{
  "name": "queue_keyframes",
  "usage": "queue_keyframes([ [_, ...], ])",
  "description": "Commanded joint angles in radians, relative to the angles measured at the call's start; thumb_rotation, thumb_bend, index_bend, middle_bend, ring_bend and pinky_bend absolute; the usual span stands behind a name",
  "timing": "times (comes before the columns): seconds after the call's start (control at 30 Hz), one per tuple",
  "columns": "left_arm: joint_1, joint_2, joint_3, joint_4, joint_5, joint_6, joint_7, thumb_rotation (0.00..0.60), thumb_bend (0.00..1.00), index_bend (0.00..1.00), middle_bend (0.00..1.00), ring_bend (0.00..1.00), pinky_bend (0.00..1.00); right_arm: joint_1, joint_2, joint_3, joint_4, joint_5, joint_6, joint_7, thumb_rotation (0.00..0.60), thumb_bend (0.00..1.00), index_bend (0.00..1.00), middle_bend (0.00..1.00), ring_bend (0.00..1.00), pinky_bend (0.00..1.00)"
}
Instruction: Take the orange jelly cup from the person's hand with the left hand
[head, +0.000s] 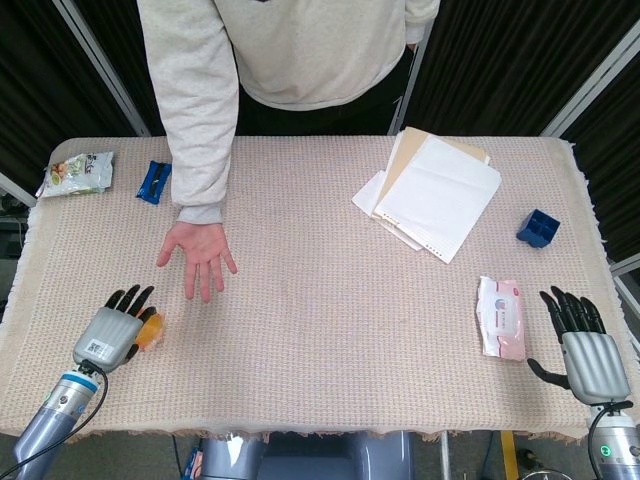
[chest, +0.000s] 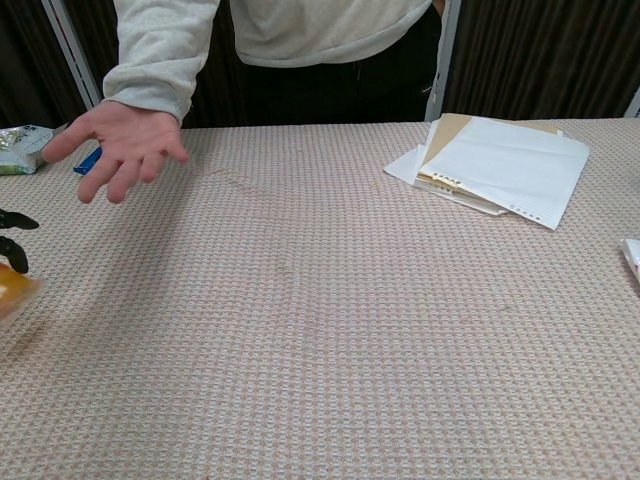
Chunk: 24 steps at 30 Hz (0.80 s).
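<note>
The orange jelly cup (head: 151, 331) lies low at the table's front left, against the inner side of my left hand (head: 112, 327). That hand's fingers are stretched out and apart, no longer wrapped around the cup. In the chest view the cup (chest: 15, 285) shows at the left edge with dark fingertips (chest: 14, 255) just above it. The person's hand (head: 198, 255) hovers palm-up and empty behind it, also seen in the chest view as the person's hand (chest: 120, 145). My right hand (head: 581, 347) rests open at the front right corner, holding nothing.
A stack of papers (head: 430, 190) lies at the back right, with a small blue object (head: 538, 228) and a pink tissue pack (head: 500, 318) nearer my right hand. A snack bag (head: 78, 172) and a blue wrapper (head: 154, 181) sit at the back left.
</note>
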Motion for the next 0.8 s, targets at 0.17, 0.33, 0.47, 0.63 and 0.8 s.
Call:
queue_keyframes([
  [0.17, 0.017, 0.027, -0.019, -0.043, 0.008, 0.021, -0.029, 0.6, 0.25, 0.05, 0.0, 0.0, 0.01, 0.0, 0.0, 0.0, 0.0, 0.0, 0.0, 0.0, 0.6, 0.12, 0.03, 0.0, 0.0, 0.0],
  [0.33, 0.059, 0.066, -0.034, -0.08, 0.071, 0.115, -0.112, 0.6, 0.24, 0.04, 0.0, 0.0, 0.0, 0.0, 0.001, 0.0, 0.0, 0.0, 0.0, 0.003, 0.6, 0.12, 0.03, 0.0, 0.0, 0.0],
  [0.47, 0.117, 0.089, -0.038, -0.063, 0.12, 0.228, -0.178, 0.6, 0.23, 0.03, 0.0, 0.0, 0.0, 0.001, 0.0, 0.0, 0.0, -0.002, -0.001, 0.002, 0.6, 0.12, 0.03, 0.0, 0.0, 0.0],
  [0.63, 0.182, 0.092, -0.032, 0.008, 0.171, 0.334, -0.23, 0.6, 0.2, 0.02, 0.0, 0.0, 0.0, 0.003, -0.003, -0.001, 0.0, -0.005, -0.003, -0.003, 0.6, 0.12, 0.03, 0.0, 0.0, 0.0],
  [0.8, 0.224, 0.084, -0.035, 0.049, 0.168, 0.379, -0.292, 0.6, 0.19, 0.01, 0.0, 0.0, 0.0, 0.007, -0.007, 0.0, 0.0, -0.006, -0.006, -0.009, 0.6, 0.12, 0.03, 0.0, 0.0, 0.0],
])
